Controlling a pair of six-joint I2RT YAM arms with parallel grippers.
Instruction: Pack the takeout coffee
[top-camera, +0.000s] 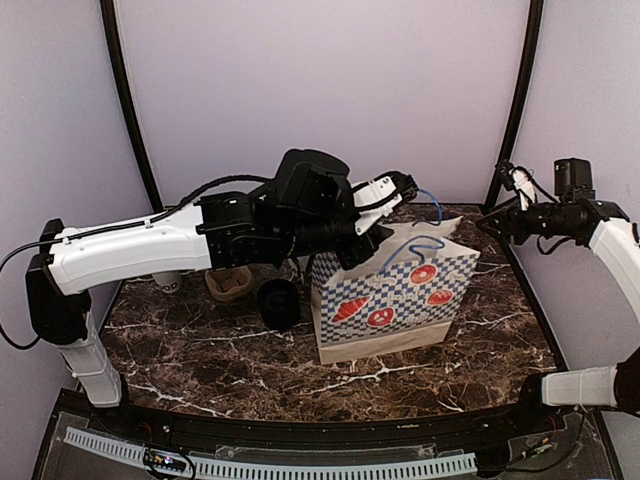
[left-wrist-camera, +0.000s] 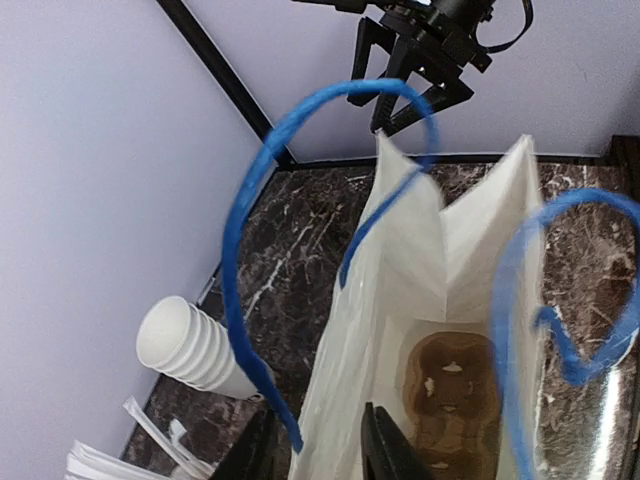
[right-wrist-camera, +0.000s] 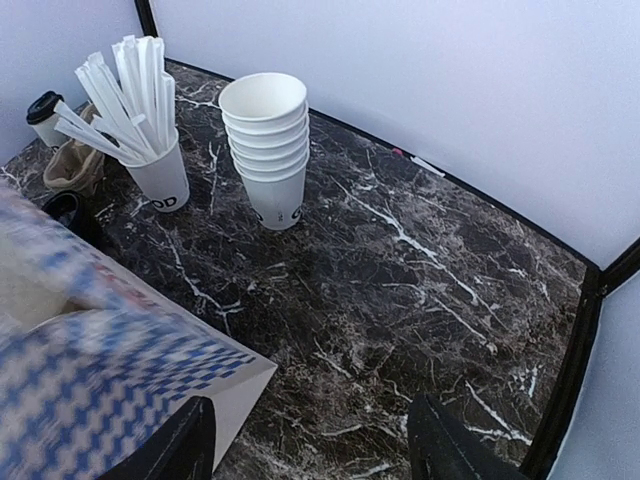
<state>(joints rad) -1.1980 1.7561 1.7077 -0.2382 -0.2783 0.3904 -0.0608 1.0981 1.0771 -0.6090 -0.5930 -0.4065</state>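
The takeout coffee (right-wrist-camera: 45, 117), a small white cup with a black lid, stands at the table's far left and shows partly under my left arm (top-camera: 168, 284). The blue-checked paper bag (top-camera: 395, 290) stands upright and open mid-table. My left gripper (left-wrist-camera: 320, 452) is at the bag's back rim, jaws apart, with the white wall (left-wrist-camera: 345, 400) and a blue handle (left-wrist-camera: 240, 250) between the fingers. A brown pulp carrier (left-wrist-camera: 455, 395) lies on the bag's floor. My right gripper (right-wrist-camera: 315, 450) hangs open and empty above bare marble, right of the bag's corner (right-wrist-camera: 230, 385).
A cup of white straws (right-wrist-camera: 160, 175) and a stack of white cups (right-wrist-camera: 268, 150) stand behind the bag. Another brown carrier (top-camera: 228, 283) and a black round stack (top-camera: 278, 303) sit left of the bag. Walls close in at the back and sides.
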